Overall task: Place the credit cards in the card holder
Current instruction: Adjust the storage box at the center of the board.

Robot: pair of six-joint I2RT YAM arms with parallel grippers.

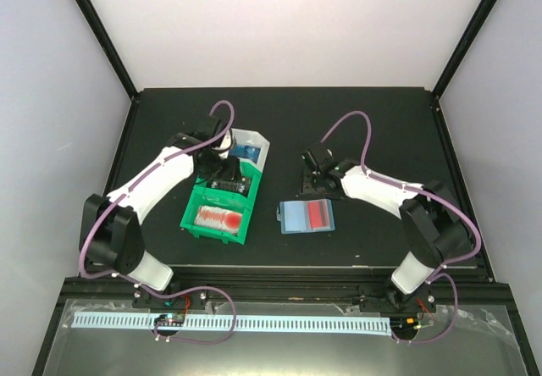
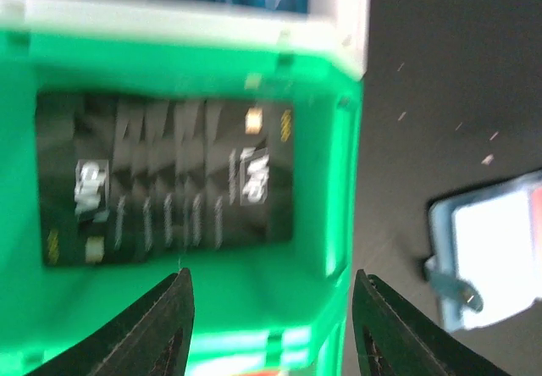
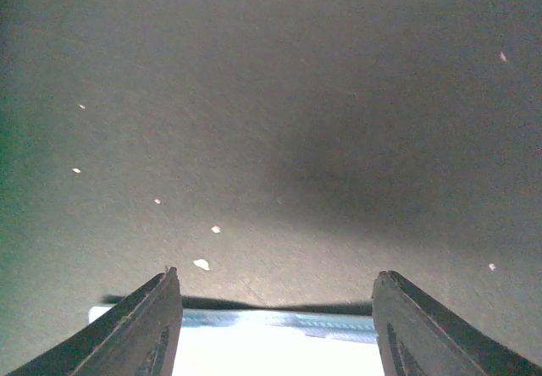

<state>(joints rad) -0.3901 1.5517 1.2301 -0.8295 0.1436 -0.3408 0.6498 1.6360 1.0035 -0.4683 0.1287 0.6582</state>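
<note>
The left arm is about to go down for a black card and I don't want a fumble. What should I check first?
1. Left gripper open: ok.
2. Left gripper above the black cards in the green bin: ok.
3. One card separable from the stack: cannot tell, the wrist view is blurred.
4. Card holder lying open: ok, a red card is on it.
5. Right gripper open, holding nothing: ok.
</note>
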